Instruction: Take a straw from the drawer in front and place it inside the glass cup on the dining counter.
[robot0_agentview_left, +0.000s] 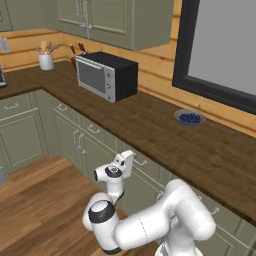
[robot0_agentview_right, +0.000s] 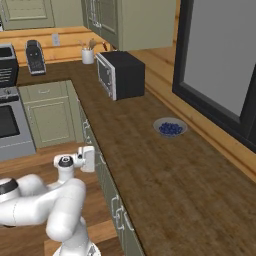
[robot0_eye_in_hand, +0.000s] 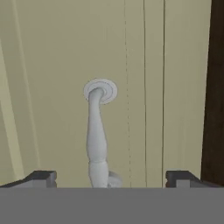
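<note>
End effector (robot0_eye_in_hand: 111, 177) at drawer (robot0_eye_in_hand: 57, 87) front, jaws wide, nothing held.
Silver handle (robot0_eye_in_hand: 97, 140) sits between the fingertips, untouched; drawer shut under the dark worktop (robot0_agentview_left: 165, 130); straw unseen.

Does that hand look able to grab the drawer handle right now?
Probably yes. The hand is open and faces the drawer front, with the silver handle running between its fingertips and nothing in between.

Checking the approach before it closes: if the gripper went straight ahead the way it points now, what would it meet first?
Most likely the silver handle of the green drawer. It lies between the open gripper's fingertips, with the flat drawer front right behind it. How far off it is remains unclear.
</note>
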